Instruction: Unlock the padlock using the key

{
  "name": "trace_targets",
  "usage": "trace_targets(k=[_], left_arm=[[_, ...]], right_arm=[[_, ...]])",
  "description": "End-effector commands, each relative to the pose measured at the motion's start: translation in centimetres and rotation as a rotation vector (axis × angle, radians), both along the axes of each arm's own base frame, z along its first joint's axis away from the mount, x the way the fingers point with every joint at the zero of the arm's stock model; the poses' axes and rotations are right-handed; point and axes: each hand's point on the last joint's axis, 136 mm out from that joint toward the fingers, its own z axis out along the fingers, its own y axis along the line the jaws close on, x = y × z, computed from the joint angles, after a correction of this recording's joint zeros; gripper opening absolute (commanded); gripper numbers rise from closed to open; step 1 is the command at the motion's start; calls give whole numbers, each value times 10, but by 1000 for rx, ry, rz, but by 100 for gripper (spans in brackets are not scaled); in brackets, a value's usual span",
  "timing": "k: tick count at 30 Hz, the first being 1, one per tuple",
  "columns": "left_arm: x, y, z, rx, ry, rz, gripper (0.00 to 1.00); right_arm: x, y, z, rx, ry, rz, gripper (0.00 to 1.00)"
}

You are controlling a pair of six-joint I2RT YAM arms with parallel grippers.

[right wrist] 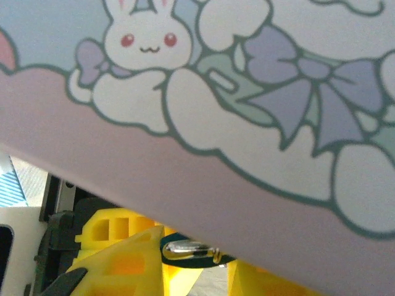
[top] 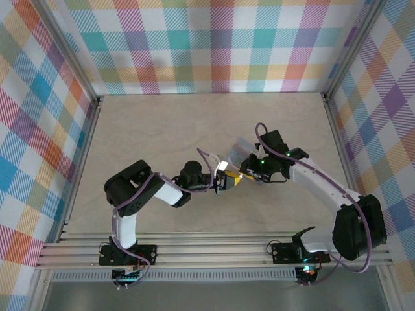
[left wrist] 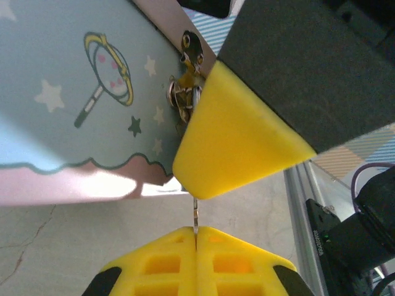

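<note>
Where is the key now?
In the left wrist view, the key sticks up from the shut left gripper, just under a yellow finger by the tin box.

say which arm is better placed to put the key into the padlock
Left: the left arm has its jaws shut on the key, blade pointing toward the padlock, which the right arm appears to hold.

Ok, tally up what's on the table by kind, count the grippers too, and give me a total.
Tin box: 1
Padlock: 1
Key: 1
Grippers: 2 (left gripper, right gripper)
Total: 5
</note>
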Motion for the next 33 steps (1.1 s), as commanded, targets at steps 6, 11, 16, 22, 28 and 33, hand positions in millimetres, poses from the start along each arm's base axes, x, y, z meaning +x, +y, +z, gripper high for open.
trace_targets(k=[6,11,16,22,28,33], left_arm=[[0,-7,55,-46,-273,113,0],[-3,-15,59,-9,-320,126,0],[1,-16,56,-66,-258,129,0],[-3,-18,38,-76,-210,136,0],[-8,-18,35,-65,-210,140,0],[-14,-22,30,-55,-205,130,0]], right_arm=[[-25,13,14,53,49,108,0],[-26,14,14,64,45,106,0],[-25,13,14,78,24,95,0],[-23,7,13,70,-23,49,20],[-25,3,9,79,-42,24,24],[-28,4,6,87,-28,32,26]])
